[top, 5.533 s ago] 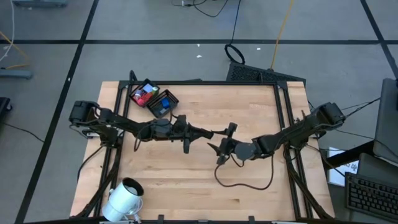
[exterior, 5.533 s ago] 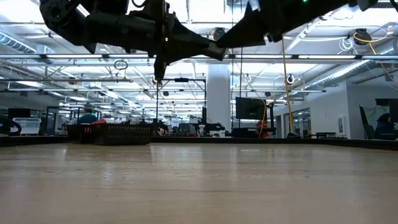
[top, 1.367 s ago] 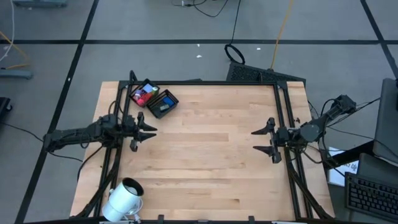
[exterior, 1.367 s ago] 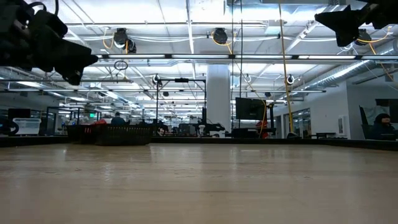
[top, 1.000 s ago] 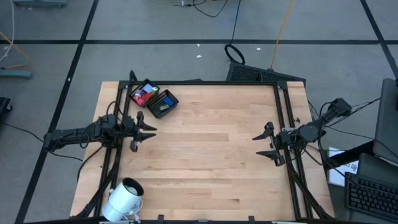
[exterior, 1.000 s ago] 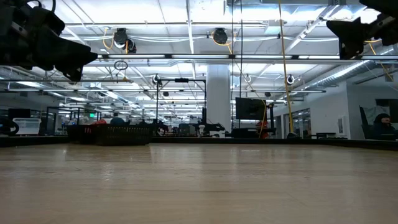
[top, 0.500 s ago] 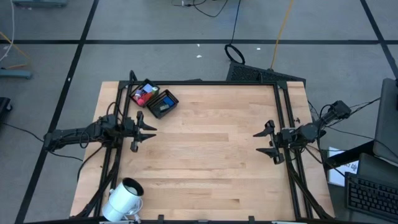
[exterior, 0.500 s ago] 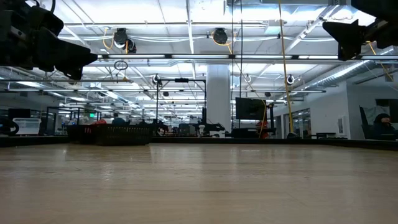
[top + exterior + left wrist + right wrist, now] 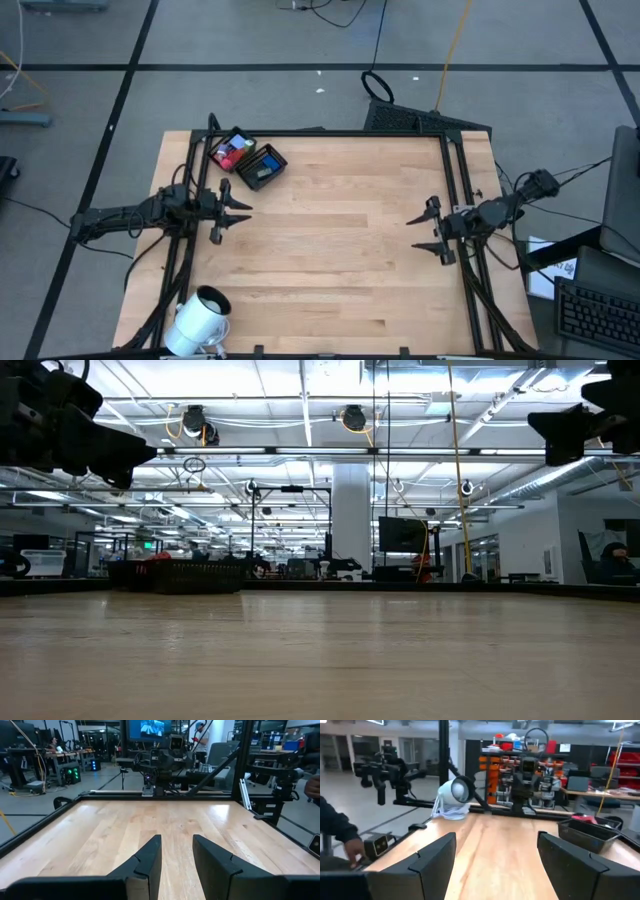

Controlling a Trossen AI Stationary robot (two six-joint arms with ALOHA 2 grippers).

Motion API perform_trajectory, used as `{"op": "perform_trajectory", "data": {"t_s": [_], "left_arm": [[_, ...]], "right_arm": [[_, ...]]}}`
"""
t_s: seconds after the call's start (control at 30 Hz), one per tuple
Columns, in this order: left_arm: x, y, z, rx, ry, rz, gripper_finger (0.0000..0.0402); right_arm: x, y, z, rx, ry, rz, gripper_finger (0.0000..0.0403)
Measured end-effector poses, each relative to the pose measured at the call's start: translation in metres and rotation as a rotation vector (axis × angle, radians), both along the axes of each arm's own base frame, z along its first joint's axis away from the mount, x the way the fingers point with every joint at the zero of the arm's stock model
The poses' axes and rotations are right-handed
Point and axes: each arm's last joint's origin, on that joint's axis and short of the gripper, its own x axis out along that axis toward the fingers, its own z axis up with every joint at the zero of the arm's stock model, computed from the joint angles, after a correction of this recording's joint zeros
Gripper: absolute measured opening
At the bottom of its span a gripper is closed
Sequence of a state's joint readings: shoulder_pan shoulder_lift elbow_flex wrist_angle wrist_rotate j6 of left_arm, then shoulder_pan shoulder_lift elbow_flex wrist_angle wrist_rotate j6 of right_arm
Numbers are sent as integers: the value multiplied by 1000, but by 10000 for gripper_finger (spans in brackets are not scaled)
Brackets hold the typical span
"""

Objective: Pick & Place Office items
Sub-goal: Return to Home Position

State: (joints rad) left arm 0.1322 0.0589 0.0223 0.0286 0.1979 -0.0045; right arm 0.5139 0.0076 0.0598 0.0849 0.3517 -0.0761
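As viewed from the front edge of the table (image 9: 340, 275), the nearest object is the large white cylinder (image 9: 200, 316). It sits at the front-left corner, well apart from both grippers.

Midway along the table's depth, the two arms are drawn back to opposite sides.
- The left gripper (image 9: 234, 211) hangs just inside the left edge and points toward the centre. Its fingers (image 9: 147, 862) are released, with a narrow gap between them, and they grasp nothing.
- The right gripper (image 9: 422, 231) hangs just inside the right edge and faces the left one across the wood. Its fingers (image 9: 432, 857) are released and spread wide, and they grasp nothing.

In the low view both grippers show high above the tabletop, clear of the surface.

Farther back, at the far-left corner, two black baskets stand side by side at a diagonal to the table edges. The office items (image 9: 229, 151) lie inside them:
- The red ones, with a green-and-white bit, are in the basket nearer the corner.
- The blue and dark ones are in the basket nearer the table centre.

Their exact number cannot be told.

Beyond the far edge, the low view shows the room, with a white column (image 9: 351, 520) at its middle and rows of ceiling lights.
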Motion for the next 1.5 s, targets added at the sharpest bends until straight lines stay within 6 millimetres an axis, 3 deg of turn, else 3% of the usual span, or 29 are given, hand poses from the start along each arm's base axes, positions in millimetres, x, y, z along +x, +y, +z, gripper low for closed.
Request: {"op": "perform_trajectory", "data": {"t_s": [0.4, 1.5], "left_arm": [[0, 0, 0, 0, -2, 7, 113], [0, 0, 0, 1, -3, 9, 113]], "right_arm": [[1, 1, -6, -69, 39, 113, 270], [1, 1, -4, -66, 21, 105, 270]]}}
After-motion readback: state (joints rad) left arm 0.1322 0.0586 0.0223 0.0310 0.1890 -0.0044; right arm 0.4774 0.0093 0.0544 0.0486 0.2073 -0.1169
